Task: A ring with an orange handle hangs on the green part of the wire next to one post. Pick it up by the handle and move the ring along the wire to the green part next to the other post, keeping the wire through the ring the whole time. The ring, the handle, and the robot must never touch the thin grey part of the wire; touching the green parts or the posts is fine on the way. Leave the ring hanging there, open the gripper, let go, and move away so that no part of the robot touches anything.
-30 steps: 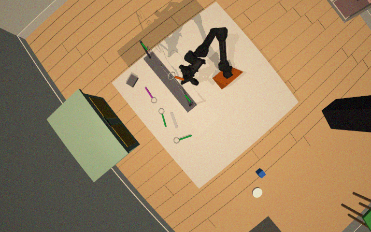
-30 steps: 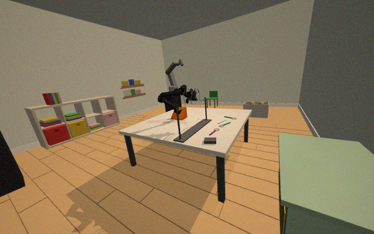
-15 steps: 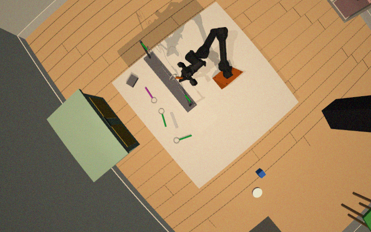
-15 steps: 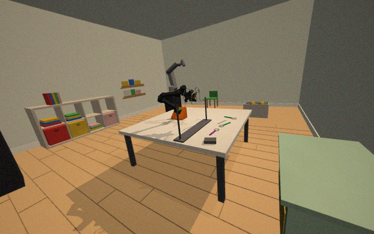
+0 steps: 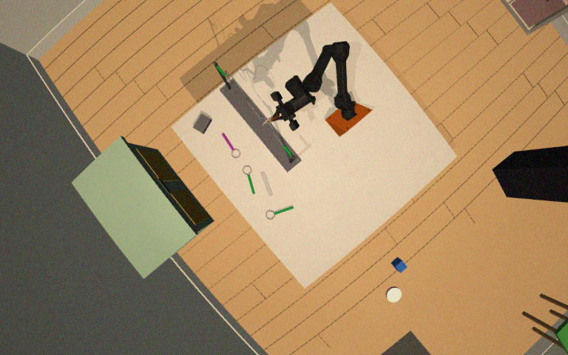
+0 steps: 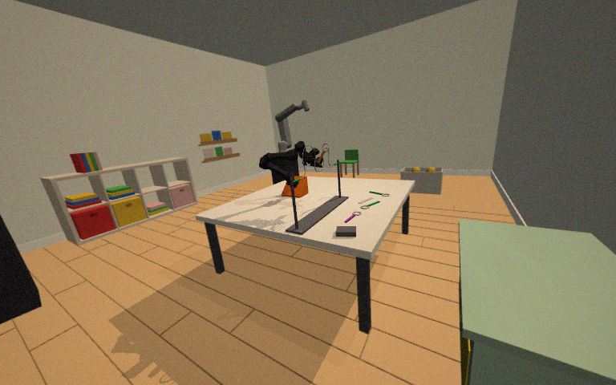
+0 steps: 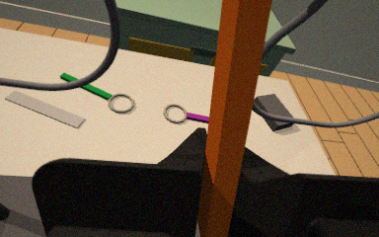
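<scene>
My gripper point(image 5: 279, 115) point(image 7: 206, 136) is shut on the orange handle point(image 5: 274, 118) point(image 6: 321, 156) point(image 7: 238, 74), above the dark base point(image 5: 256, 125). The ring point(image 5: 265, 122) point(image 6: 326, 143) is at the handle's far end, near the middle stretch of the wire, and shows almost edge-on in the top view. It is outside the wrist view. The grey wire point(image 7: 113, 44) bends on both sides of the handle. Whether it passes through the ring or touches anything is too small to tell. One green part point(image 5: 220, 70) point(image 6: 297, 180) is at the far post, the other green part point(image 5: 288, 151) point(image 6: 337, 164) at the near post.
Loose on the table lie a magenta-handled ring point(image 5: 228, 142) point(image 7: 197, 118), a green-handled ring point(image 5: 251, 183) point(image 7: 96, 91), another green-handled ring point(image 5: 283, 210), a flat grey strip point(image 5: 266, 183) point(image 7: 44, 109) and a dark block point(image 5: 202, 122) point(image 6: 346, 231) point(image 7: 274, 111).
</scene>
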Available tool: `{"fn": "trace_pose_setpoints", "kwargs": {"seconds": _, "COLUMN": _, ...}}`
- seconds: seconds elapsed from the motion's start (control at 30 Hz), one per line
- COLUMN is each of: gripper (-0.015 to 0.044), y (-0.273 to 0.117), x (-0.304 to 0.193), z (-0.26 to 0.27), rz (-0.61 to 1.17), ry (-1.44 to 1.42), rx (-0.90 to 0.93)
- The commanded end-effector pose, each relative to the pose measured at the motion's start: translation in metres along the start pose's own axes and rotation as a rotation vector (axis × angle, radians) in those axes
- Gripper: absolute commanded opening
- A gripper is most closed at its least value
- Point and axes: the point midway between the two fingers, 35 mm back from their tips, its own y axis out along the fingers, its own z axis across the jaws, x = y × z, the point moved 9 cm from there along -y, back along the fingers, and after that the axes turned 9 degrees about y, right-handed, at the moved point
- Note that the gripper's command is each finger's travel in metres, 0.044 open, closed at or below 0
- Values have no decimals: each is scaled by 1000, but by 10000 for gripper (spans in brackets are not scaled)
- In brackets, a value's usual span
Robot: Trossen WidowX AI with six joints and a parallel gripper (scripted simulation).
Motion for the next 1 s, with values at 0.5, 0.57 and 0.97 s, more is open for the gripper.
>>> {"fn": "trace_pose_setpoints", "kwargs": {"seconds": 0.5, "gripper": -150, "y": 2, "x": -2, "z": -10, "rz": -72, "ry": -362, "rx": -194}}
{"fn": "trace_pose_setpoints", "kwargs": {"seconds": 0.57, "gripper": -150, "y": 2, "x": -2, "z": -11, "rz": -79, "ry": -399, "rx": -213}}
{"fn": "trace_pose_setpoints", "kwargs": {"seconds": 0.97, "gripper": -150, "y": 3, "x": -1, "z": -17, "rz": -127, "ry": -624, "rx": -331}}
